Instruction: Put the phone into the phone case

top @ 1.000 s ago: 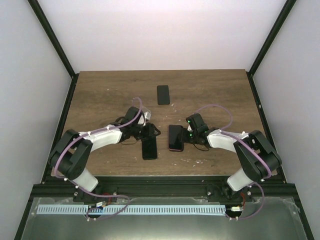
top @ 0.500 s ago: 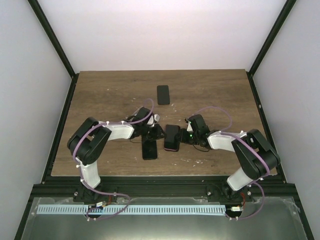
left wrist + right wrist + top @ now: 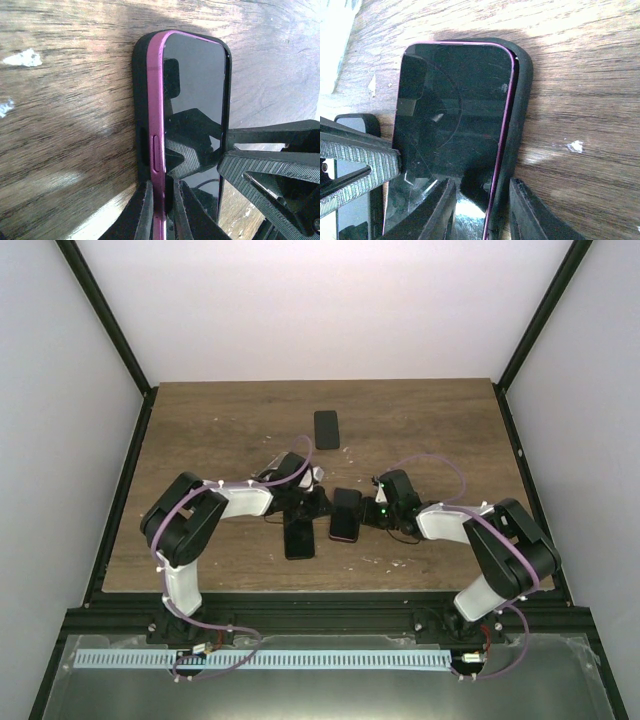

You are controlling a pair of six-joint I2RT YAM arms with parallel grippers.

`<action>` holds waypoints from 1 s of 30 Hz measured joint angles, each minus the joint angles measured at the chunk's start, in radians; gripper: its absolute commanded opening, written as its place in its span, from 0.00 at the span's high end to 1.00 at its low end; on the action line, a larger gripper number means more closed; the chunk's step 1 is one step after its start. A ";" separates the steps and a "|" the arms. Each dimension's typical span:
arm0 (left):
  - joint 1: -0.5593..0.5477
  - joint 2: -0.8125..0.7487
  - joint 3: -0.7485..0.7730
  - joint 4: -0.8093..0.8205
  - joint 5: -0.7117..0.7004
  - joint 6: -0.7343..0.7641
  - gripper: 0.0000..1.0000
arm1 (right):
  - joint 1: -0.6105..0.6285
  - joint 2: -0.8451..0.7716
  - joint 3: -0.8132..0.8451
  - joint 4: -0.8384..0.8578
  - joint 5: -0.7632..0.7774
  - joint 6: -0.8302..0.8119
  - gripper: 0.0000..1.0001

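Observation:
The phone [image 3: 346, 513], dark-screened with a magenta rim, lies on the wooden table between both arms, resting over the black phone case. In the left wrist view, the case [image 3: 140, 100] shows as a black lip beside the phone [image 3: 197, 80], and my left gripper [image 3: 161, 189] is shut on the phone's magenta side edge. In the right wrist view, my right gripper [image 3: 480, 187] straddles the other long side: one finger lies over the phone [image 3: 450, 100] screen, the other presses the case [image 3: 522, 95] outer wall. From above, the left gripper [image 3: 322, 502] and right gripper [image 3: 366, 514] flank the phone.
A second black slab [image 3: 298, 537] lies flat just left of the phone, under the left wrist. A third black slab [image 3: 326, 428] lies farther back at mid-table. Small white specks [image 3: 575, 146] dot the wood. Black frame posts border the table [image 3: 200, 420].
My left arm swung right from the second slab to the phone and closed on its magenta edge. The right gripper narrowed a little and nudged the phone slightly left.

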 measured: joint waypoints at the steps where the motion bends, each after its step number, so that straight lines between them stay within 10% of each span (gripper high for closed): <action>1: -0.001 0.000 0.001 -0.002 -0.002 0.000 0.93 | 0.000 0.000 0.000 0.000 0.001 0.000 0.70; 30: -0.042 -0.114 -0.122 -0.020 -0.059 -0.014 0.74 | 0.016 0.002 -0.077 0.152 -0.091 -0.016 0.69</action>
